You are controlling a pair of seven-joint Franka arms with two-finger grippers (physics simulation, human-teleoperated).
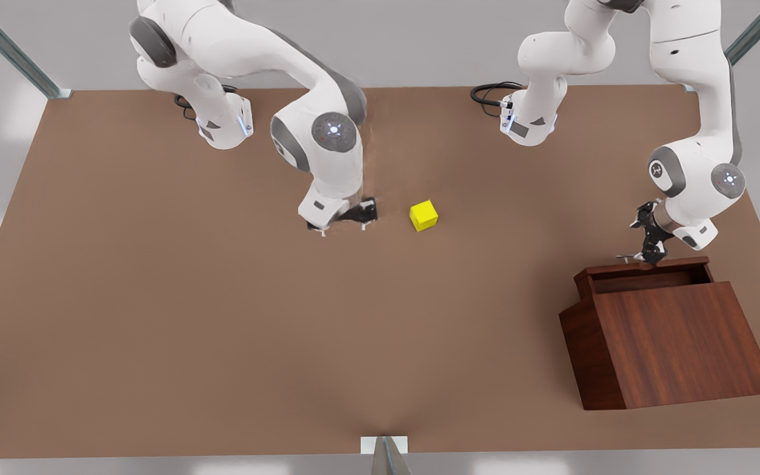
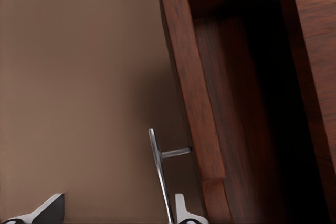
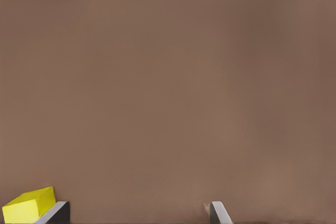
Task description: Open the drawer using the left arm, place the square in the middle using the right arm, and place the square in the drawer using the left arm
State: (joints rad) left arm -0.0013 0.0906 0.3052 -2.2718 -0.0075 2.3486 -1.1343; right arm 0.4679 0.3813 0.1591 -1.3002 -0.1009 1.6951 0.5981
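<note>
On my front feed the square (image 1: 423, 215) sits on the bare brown desk (image 1: 221, 330) near its middle, resting flat with nothing on it. Just beside it, toward the front view's left, I have the right gripper (image 1: 342, 227) down low over the desk, its fingers (image 1: 365, 224) spread apart and holding nothing; the square is outside them, close but not touching as far as I can tell. My right wrist feed agrees: the square (image 3: 29, 205) lies a little way off the outer side of one finger (image 3: 56, 212), and there is only desk between the two fingers.

Over at the front view's right stands the slant-topped wooden cabinet (image 1: 677, 343), with the drawer (image 1: 647, 277) pulled out toward the arms so its dark inside lies open from above. The left gripper (image 1: 647, 254) hangs at the drawer's front edge. In the left wrist feed I see the silver bar handle (image 2: 160, 174) between that gripper's two parted fingers (image 2: 181, 211); they are loose about it, not clamped.

Between the square and the drawer there is plain desk. Black cables (image 1: 492, 95) loop at the arm bases at the far edge, and metal frame struts (image 1: 7, 49) rise from the corners.
</note>
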